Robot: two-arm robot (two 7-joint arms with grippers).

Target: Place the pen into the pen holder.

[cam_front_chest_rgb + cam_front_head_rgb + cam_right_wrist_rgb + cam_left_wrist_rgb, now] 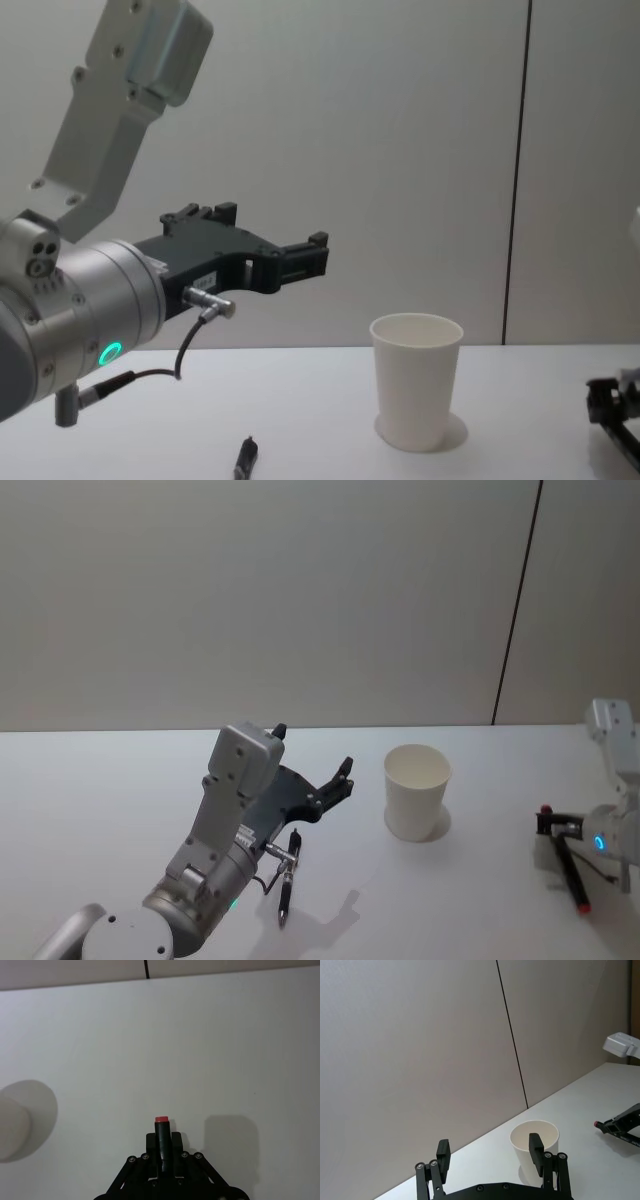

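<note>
Now our left gripper spread empty over a black pen, our right gripper pinching a red-tipped pen, pen holder between, white table, grey wall.

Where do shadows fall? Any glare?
Head view: the paper cup throws a soft shadow to its right on the table; the open left gripper's falls beside the black pen. Right wrist view: the right gripper, shut on a red-tipped pen, shadows the table alongside. No glare.
</note>
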